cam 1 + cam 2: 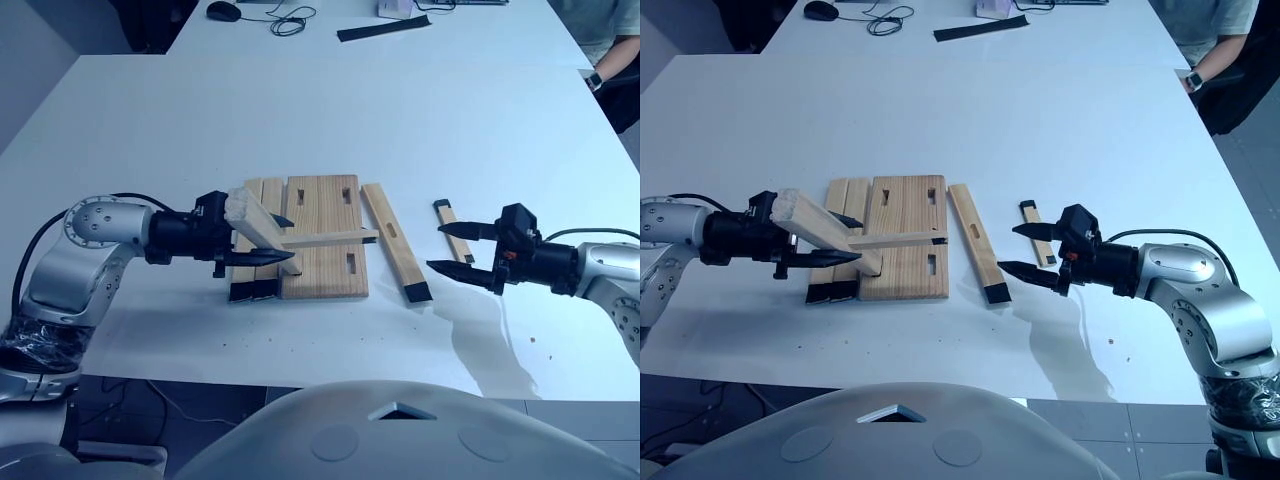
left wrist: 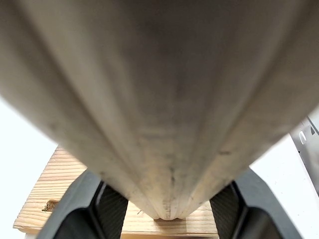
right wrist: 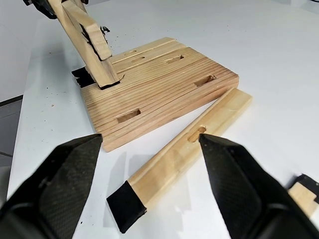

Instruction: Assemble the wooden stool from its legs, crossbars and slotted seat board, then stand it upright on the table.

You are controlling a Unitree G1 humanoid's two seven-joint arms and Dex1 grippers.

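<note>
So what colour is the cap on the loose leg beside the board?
The cap is black, clearest in the right wrist view.

- No text, label, brand, number or sign can be read anywhere.
- The slotted seat board (image 1: 320,275) and the loose leg (image 1: 400,255) beside it show bare wood grain with no print on them.

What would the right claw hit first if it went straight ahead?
Probably the loose leg lying just ahead of the right gripper, before the seat board; height is hard to judge.
</note>
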